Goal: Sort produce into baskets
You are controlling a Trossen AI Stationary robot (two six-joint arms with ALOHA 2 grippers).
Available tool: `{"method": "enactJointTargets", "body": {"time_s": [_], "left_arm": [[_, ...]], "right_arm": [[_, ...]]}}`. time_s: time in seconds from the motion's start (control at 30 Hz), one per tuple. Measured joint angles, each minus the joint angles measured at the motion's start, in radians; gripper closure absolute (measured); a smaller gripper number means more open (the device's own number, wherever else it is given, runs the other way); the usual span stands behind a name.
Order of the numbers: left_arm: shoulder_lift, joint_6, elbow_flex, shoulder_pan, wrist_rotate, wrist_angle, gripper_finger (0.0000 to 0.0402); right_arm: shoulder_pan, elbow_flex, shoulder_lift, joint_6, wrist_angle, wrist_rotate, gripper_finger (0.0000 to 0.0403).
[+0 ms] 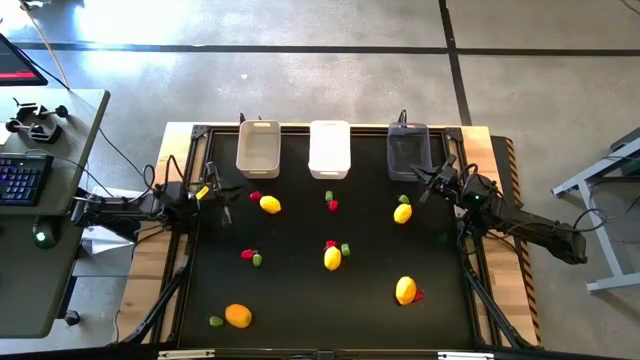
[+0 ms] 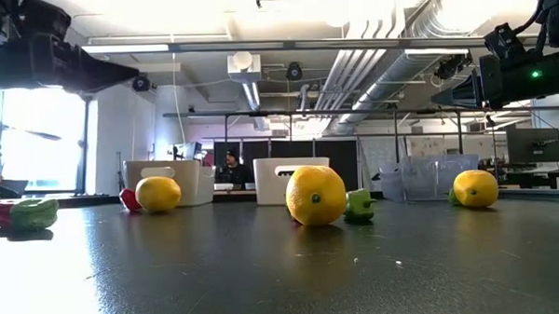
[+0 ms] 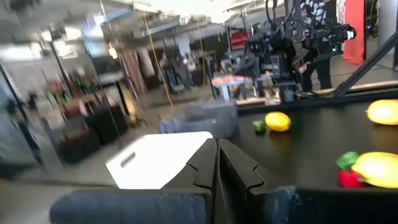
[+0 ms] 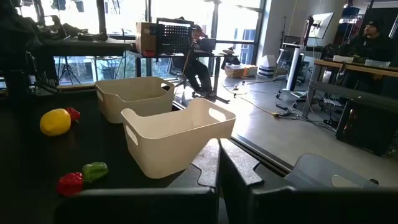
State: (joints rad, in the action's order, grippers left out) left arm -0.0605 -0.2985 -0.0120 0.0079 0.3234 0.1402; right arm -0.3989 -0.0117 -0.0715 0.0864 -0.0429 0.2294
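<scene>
Three bins stand in a row at the table's far edge: beige [image 1: 258,148], white [image 1: 329,148] and dark grey [image 1: 408,150]. Yellow lemon-like fruits lie on the black tabletop [image 1: 270,204] [image 1: 402,212] [image 1: 332,258] [image 1: 405,290], with an orange one [image 1: 238,316] near the front left. Small red and green pieces lie beside them [image 1: 331,203] [image 1: 250,256]. My left gripper [image 1: 222,195] hovers near the beige bin; its fingers [image 3: 217,163] are shut and empty. My right gripper [image 1: 435,180] hovers near the dark grey bin, shut and empty [image 4: 219,167].
Both arms reach in from the table's left and right edges, above the tabletop. In the right wrist view the white bin [image 4: 177,140] stands close ahead, with the beige bin [image 4: 134,96] behind it. A side desk with a keyboard [image 1: 20,180] stands left of the table. A person sits in the room beyond [image 2: 230,163].
</scene>
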Motion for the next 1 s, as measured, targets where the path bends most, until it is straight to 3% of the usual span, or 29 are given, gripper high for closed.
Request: {"method": "enactJointTargets", "body": {"time_s": [0.3,0.63,1.0], "left_arm": [[0.000,-0.037,0.000,0.000,0.001,0.014,0.0399],[0.000,0.238,0.000,0.000,0.002,0.017,0.0399],[0.000,0.268,-0.001,0.000,-0.004,0.039,0.0399]], "right_arm": [[0.000,0.000,0.000,0.000,0.000,0.000,0.0402],[0.000,0.000,0.000,0.000,0.000,0.000,0.0402],[0.000,0.000,0.000,0.000,0.000,0.000,0.0402]]}}
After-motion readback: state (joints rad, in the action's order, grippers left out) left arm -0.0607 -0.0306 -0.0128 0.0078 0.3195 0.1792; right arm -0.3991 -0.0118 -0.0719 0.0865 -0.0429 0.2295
